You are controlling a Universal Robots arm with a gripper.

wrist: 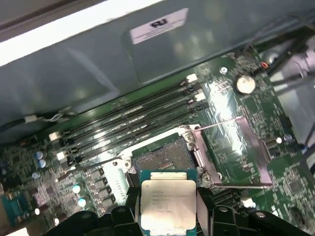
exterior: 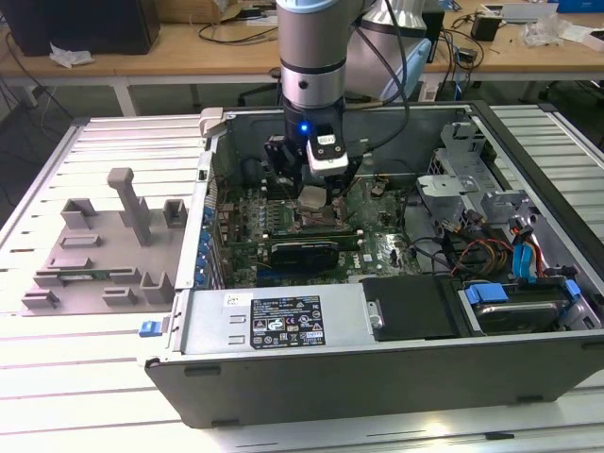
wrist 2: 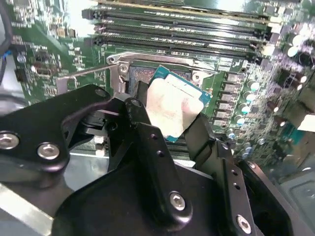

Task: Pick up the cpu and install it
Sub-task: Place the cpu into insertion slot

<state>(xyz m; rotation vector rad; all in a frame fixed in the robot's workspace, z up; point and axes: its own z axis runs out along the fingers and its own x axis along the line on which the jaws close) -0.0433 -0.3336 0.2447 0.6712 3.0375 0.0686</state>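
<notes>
While the jaws clamp the cpu (wrist: pixel 168 206), its printed lid hangs near the open socket (wrist: pixel 160 160).

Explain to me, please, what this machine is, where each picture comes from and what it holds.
A grey robot arm reaches into an open grey metal computer case lying on a ribbed metal table. The exterior view looks on from outside; both wrist views come from cameras riding on the arm, looking past its black end effector. That end effector is shut on the cpu, a small flat square chip with a silver metal top, held close to the open socket of the green motherboard. A grey plastic fixture lies at the exterior view's left.
</notes>
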